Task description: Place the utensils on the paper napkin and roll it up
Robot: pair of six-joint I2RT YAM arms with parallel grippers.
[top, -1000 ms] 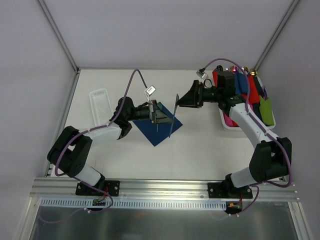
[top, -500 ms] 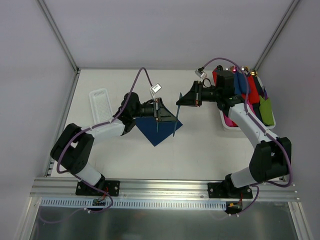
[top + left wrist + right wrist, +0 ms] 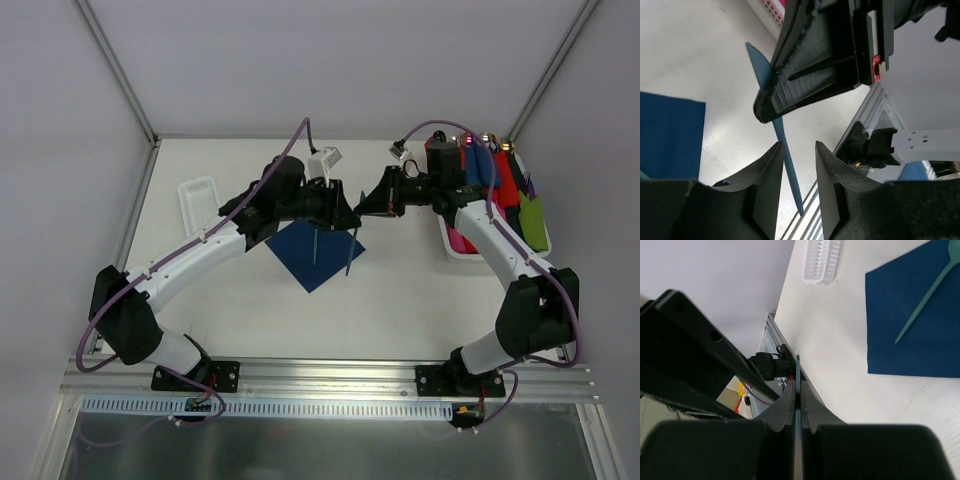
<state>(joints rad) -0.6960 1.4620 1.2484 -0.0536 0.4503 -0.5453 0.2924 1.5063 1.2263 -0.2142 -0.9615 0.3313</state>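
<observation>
At far left of the table (image 3: 420, 300), one white basket (image 3: 200, 208), empty side toward the wall rail. Left arm: stretched diagonally from its base to mid-table, forearm raised. Left gripper (image 3: 797, 149): fingers parted, hovering just beside the opposing tool, not gripping. Paper napkin (image 3: 300, 262): navy, flat, below both grippers, corner toward the near edge; one teal utensil (image 3: 925, 303) lying across it. Teal knife (image 3: 790, 172): hanging steeply over the napkin's right corner, its handle passing between the left fingers. Right gripper (image 3: 797, 392): clamped thin on the knife. Right arm: elbow bent beside the tray (image 3: 450, 248) of coloured rolls (image 3: 500, 185). Bare table ahead.
</observation>
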